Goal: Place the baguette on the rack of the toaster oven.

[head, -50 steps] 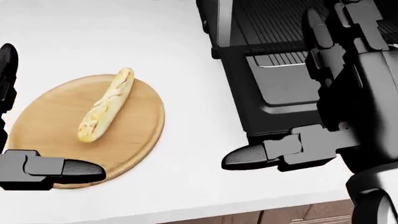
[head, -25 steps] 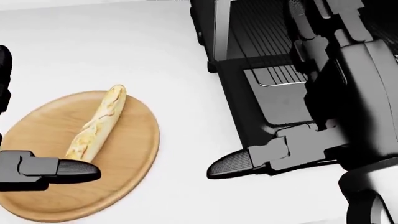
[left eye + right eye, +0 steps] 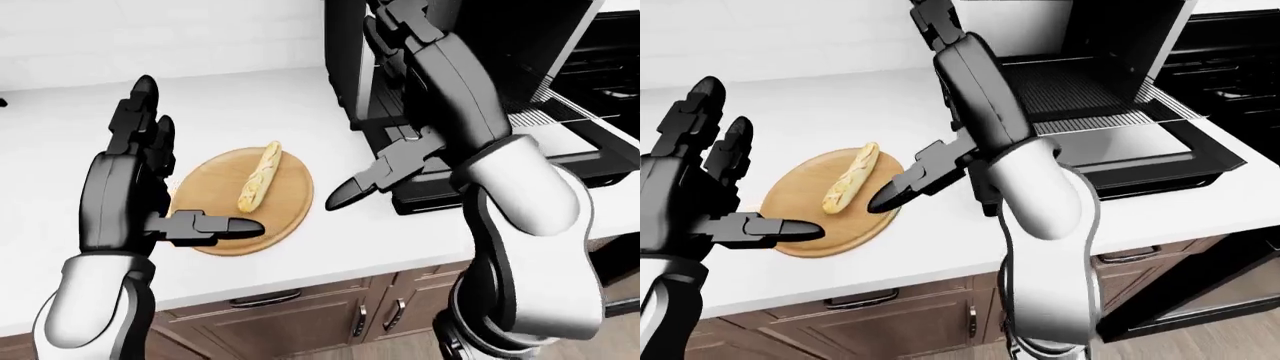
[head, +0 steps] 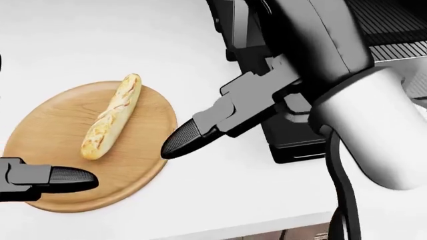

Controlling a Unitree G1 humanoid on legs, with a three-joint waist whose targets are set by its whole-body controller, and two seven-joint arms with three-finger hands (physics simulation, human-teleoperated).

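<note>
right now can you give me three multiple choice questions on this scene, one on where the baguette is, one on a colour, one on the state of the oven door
1. Where does the baguette lie?
A. on the round wooden board
B. on the oven rack
C. in the right robot hand

2. What colour is the countertop?
A. black
B. white
C. green

3. How is the toaster oven door?
A. shut
C. folded down open
B. taken off and lying on the floor

Answers:
1 A: the loaf rests on the board, with neither the left robot hand nor the right robot hand closed on it.
2 B: the surface around the board is plain white.
3 C: in the right-eye view the door lies flat below the opening and the rack inside shows.
</note>
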